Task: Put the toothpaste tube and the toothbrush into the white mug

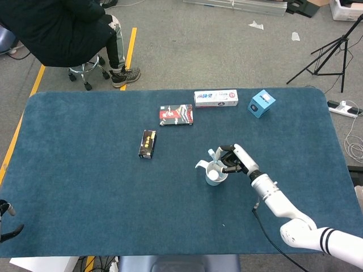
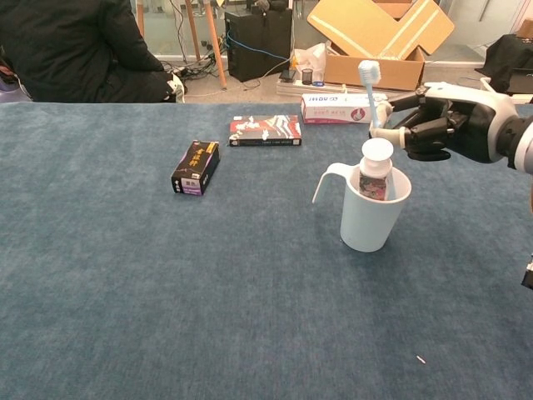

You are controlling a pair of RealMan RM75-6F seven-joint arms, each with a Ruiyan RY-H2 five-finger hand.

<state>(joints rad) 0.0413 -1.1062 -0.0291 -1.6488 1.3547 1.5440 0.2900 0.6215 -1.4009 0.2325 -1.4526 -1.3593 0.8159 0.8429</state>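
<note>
Right hand: the right hand (image 2: 445,129) holds the toothbrush (image 2: 371,98) pinched at its fingertips, just above the white mug's rim, toward 1 o'clock in the chest view.
Left hand: the left hand (image 1: 7,218) shows only as a sliver at the lower left edge of the head view, well apart from everything; whether it is open or closed I cannot tell.
Key relation: the toothbrush's long axis is near upright, tipped slightly toward 11 o'clock, bristle head up; its lower end drops behind the tube's cap, over the mug mouth.
Hedge: that lower end is hidden, so it is probably inside the rim already, though neither view shows it clearly.
Nearer hand: the right, by far.
Toothpaste tube: the toothpaste tube (image 2: 376,170) stands upright in the mug, white cap up, printed body showing above the rim.
Toothbrush look: pale blue slim handle, white bristle head.
Mug: a white tapered cup, upright on the blue table (image 2: 125,283), its handle pointing toward 9 o'clock.
Next move, as judged: lower a little and let go, keeping the handle clear of the cap.
</note>
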